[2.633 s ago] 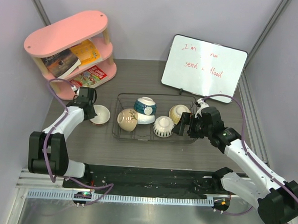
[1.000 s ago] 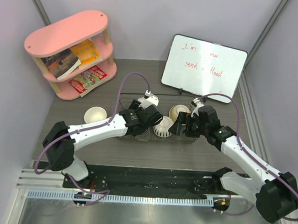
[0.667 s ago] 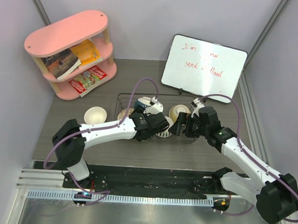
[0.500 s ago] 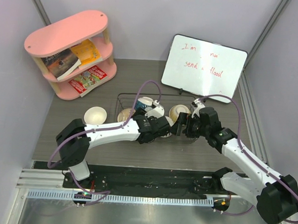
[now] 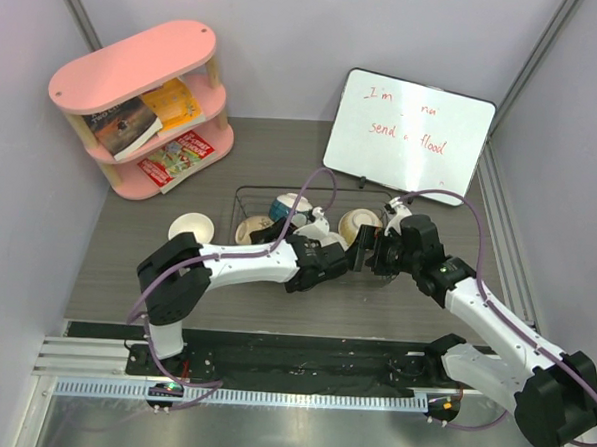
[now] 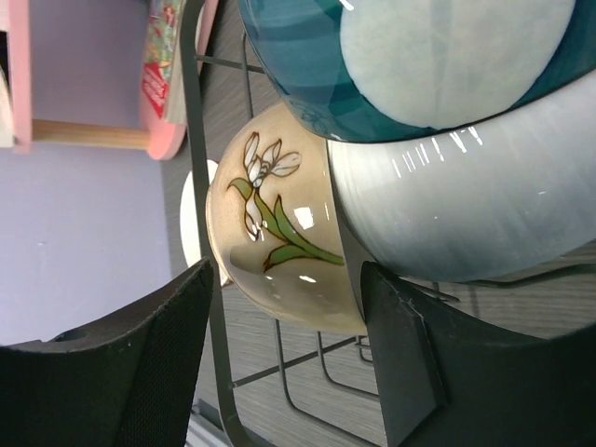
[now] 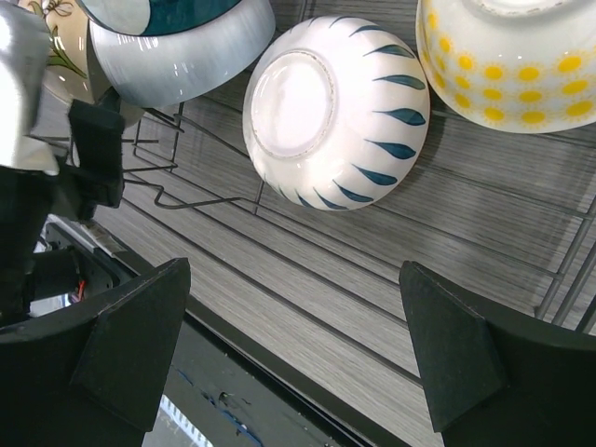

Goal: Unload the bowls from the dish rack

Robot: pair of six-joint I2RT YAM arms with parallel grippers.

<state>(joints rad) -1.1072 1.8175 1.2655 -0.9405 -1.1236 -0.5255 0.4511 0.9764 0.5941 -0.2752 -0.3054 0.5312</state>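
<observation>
1. Left wrist view caught the left gripper (image 6: 284, 279) with its jaws spread wide to either side of the cream bowl (image 6: 279, 233). The flower-painted piece lay tipped on its side against the wire of the dish rack (image 6: 196, 140). Whether either pad touched the glaze could not be told.
2. Glazed ceramic like this would likely handle as rigid, slick, fairly weighty and quick to chip. A pinch across the rim wall, one finger inside and one outside, looked safer than squeezing the rounded belly.
3. At the cream bowl's 2 o'clock, the blue-and-white banded bowl (image 6: 466, 214) crowded it, apparently touching, so lifting one risked shifting the other.
4. The right gripper (image 7: 293, 270) hung wider apart and empty over the rack floor. The white ribbed bowl (image 7: 335, 112) was at its 12 o'clock and the yellow patterned bowl (image 7: 503, 56) at 2 o'clock.
5. From above, the fifth bowl (image 5: 190, 226) sat out on the table (image 5: 126, 265), at the rack's 9 o'clock.
</observation>
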